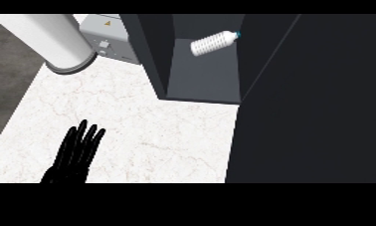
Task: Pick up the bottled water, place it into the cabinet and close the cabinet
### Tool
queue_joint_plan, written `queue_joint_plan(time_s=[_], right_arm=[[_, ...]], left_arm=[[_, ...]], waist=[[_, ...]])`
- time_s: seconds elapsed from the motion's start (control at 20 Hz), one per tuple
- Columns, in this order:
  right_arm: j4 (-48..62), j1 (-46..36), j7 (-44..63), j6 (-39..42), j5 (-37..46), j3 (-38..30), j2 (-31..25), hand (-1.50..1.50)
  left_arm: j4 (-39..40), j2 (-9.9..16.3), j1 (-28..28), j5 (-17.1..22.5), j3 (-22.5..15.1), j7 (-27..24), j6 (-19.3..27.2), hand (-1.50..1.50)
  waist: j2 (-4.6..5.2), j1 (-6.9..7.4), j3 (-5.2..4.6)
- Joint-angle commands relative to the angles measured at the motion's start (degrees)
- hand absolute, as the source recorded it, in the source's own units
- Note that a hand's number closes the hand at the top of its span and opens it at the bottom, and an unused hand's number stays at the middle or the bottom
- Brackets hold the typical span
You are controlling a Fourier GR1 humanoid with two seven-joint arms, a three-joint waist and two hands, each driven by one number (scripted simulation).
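The bottled water (214,42), white with a blue cap, lies on its side inside the dark cabinet (202,78), toward the back of its shelf. The cabinet's door (305,105) is a large dark panel filling the right of the view, standing open beside the compartment. My left hand (75,153) is open in the air above the white marble counter at the lower left, fingers straight and pointing up, far from the cabinet. My right hand does not show; the door covers that side.
A white cylinder (55,41) stands at the upper left of the marble counter (147,125). Behind it, next to the cabinet's left wall, sits a grey appliance (106,41) with a warning sticker. The counter's left edge borders a dark floor.
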Motion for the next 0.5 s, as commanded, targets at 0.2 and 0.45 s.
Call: queue_joint_plan(time_s=[0.2, 0.45], right_arm=[[-12.16, -8.3, 17.14, -0.55, 5.02, 9.66, 0.8, 1.5], [-6.01, -19.24, 23.88, 1.46, 2.71, 13.51, 5.31, 1.5]], left_arm=[[-2.62, 9.56, 9.81, 2.19, 4.84, -5.69, -9.5, -1.5], [-4.28, 13.76, 9.78, 4.39, 7.99, -4.87, -12.93, -1.5]], waist=[[0.78, 0.8, -0.08], [1.54, 2.85, -0.11]])
